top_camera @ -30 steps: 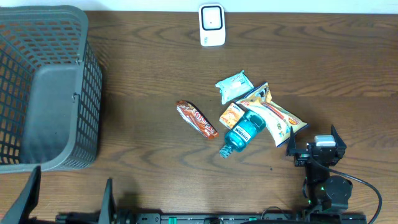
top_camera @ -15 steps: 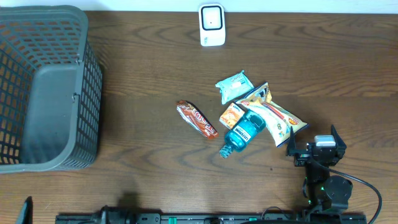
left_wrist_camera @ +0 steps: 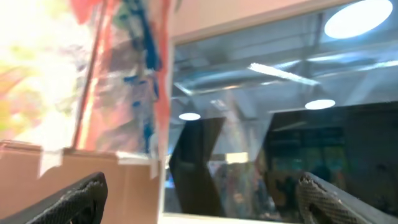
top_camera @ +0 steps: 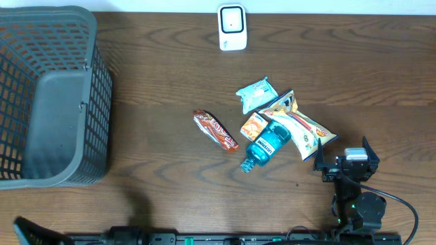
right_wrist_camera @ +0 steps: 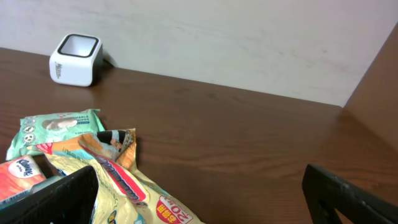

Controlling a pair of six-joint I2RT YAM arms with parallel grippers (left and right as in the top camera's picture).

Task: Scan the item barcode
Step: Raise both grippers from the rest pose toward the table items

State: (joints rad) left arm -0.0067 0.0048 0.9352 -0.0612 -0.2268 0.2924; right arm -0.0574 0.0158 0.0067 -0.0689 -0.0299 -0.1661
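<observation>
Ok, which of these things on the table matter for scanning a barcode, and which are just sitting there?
For the job: white scanner; items to scan: chocolate bar, blue bottle, yellow snack bag, green packet, orange packet.
Lying about, as far as I can tell: grey basket.

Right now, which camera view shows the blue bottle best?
The overhead view: the blue bottle lies in plain sight from cap to base, among the snack packets. The right wrist view shows packets but only a bit of the bottle. The left wrist view shows none of it.
</observation>
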